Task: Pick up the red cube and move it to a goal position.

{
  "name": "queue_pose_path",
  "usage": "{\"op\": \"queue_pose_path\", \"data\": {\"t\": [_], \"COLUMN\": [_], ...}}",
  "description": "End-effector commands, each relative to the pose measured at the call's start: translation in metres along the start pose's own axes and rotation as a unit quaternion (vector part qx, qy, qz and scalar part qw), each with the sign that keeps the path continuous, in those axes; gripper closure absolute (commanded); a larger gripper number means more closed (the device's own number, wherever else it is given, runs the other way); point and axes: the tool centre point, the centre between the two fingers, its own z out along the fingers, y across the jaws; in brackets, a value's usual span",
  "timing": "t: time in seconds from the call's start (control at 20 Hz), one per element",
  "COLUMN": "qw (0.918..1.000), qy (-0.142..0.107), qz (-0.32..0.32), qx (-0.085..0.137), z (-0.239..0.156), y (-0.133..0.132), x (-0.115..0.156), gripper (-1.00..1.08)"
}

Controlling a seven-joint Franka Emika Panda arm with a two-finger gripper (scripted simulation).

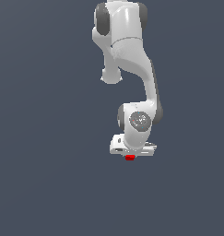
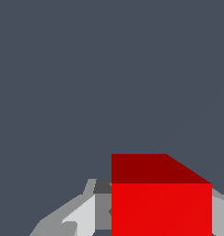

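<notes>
- Dark slate-blue ground (image 1: 44, 184) is filling everything around me, flat and plain, with nothing else lying on it in either view.
- From the exterior view, my white arm (image 1: 132, 69) is reaching down from the upper edge, bending at the wrist so my pincer (image 1: 130, 156) is pointing downward.
- My pincer is clenching the red cube (image 1: 130, 157), which is peeking out just beneath the pale hand body, much narrower than that hand.
- In the wrist view, the red cube (image 2: 162, 207) is looming close, and my grey fingers (image 2: 85, 214) are pressing against its sides, one on each flank.
</notes>
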Motion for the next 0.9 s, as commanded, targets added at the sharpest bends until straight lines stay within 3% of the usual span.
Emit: {"op": "queue_pose_path", "data": {"t": [0.0, 0.45, 0.85], "qw": [1.0, 1.0, 1.0], "qy": [0.0, 0.0, 0.0], "qz": [0.0, 0.0, 0.0], "qx": [0.0, 0.0, 0.0], "z": [0.0, -0.011, -0.054], "y": [0.0, 0.005, 0.023], "x": [0.0, -0.003, -0.012], "gripper": [1.08, 1.08, 1.08]}}
